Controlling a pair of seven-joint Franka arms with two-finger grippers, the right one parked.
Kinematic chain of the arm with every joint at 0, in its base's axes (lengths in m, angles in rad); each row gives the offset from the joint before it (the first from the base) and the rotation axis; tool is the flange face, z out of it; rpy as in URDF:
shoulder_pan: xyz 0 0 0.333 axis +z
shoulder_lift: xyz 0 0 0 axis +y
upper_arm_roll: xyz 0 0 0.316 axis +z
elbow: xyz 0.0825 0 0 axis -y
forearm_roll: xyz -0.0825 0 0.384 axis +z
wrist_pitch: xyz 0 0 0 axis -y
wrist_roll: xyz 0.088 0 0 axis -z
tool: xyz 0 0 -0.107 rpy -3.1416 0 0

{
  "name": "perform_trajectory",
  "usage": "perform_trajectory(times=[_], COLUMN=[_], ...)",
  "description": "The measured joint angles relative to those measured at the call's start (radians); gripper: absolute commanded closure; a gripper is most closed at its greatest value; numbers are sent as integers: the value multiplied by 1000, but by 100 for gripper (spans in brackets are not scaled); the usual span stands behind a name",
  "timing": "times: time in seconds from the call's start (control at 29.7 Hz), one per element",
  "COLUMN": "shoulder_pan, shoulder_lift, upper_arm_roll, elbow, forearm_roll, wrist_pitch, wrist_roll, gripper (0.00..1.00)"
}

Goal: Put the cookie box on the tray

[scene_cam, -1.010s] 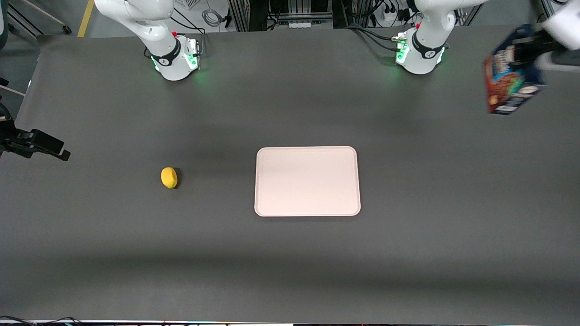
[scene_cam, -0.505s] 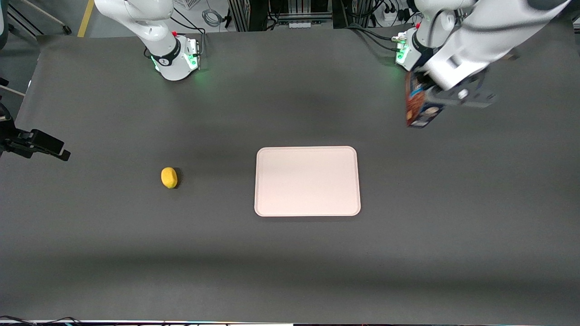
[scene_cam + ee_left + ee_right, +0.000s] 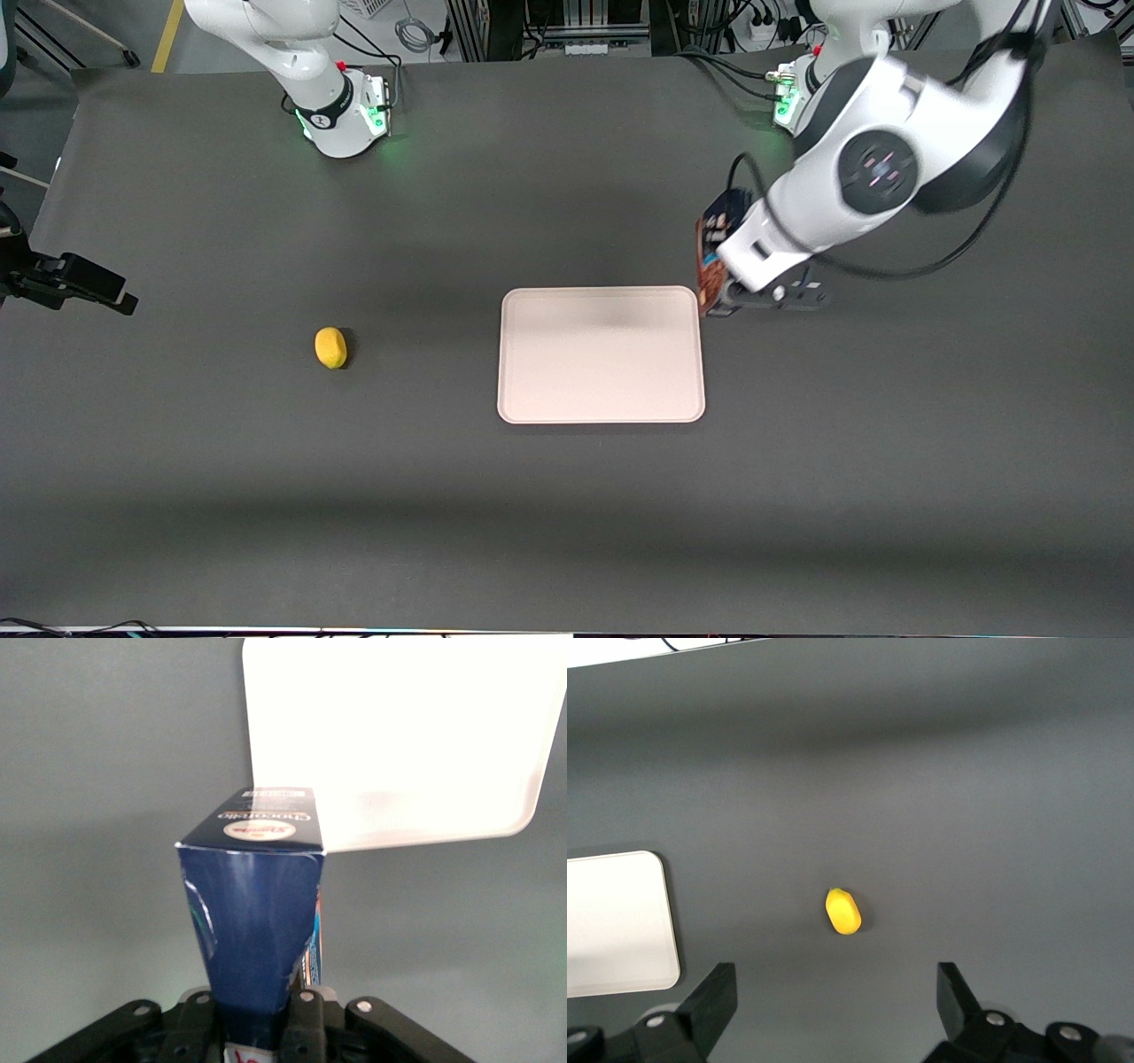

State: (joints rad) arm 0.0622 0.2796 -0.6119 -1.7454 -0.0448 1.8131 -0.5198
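The cookie box [image 3: 711, 255], a dark navy carton, hangs in the air beside the tray's corner on the working arm's side, the corner farther from the front camera. My left gripper [image 3: 751, 298] is shut on it, mostly covered by the arm. In the left wrist view the gripper [image 3: 252, 1014] pinches the cookie box [image 3: 257, 921] at its base between both black fingers, and the box's logo end points toward the tray [image 3: 399, 726]. The pale pink tray [image 3: 602, 354] lies flat mid-table with nothing on it.
A small yellow lemon-shaped object [image 3: 330, 346] lies on the dark table mat toward the parked arm's end, about level with the tray. It also shows in the right wrist view as the yellow object [image 3: 843, 911], beside the tray's edge [image 3: 620, 921].
The left arm has swung the held cookie box from the working arm's end of the table inward and nearer the front camera, down to the tray's corner. Tray and yellow object stayed put.
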Motion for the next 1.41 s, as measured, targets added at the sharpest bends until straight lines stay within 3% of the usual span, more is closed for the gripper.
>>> perform_trajectory(times=[0.84, 0.94, 0.98, 1.01, 1.04, 1.41], shoulder_pan=[-51, -52, -53, -53, -53, -57], shoulder_lift=[304, 313, 315, 316, 316, 316], upper_arm_roll=[3, 4, 4, 4, 4, 5], elbow=[2, 3, 3, 3, 3, 19], forearm_roll=[256, 268, 271, 274, 276, 281], wrist_pitch=[334, 338, 338, 338, 338, 338], wrist_roll=[-128, -129, -129, -129, -129, -145], gripper=[72, 55, 39, 15, 0, 0])
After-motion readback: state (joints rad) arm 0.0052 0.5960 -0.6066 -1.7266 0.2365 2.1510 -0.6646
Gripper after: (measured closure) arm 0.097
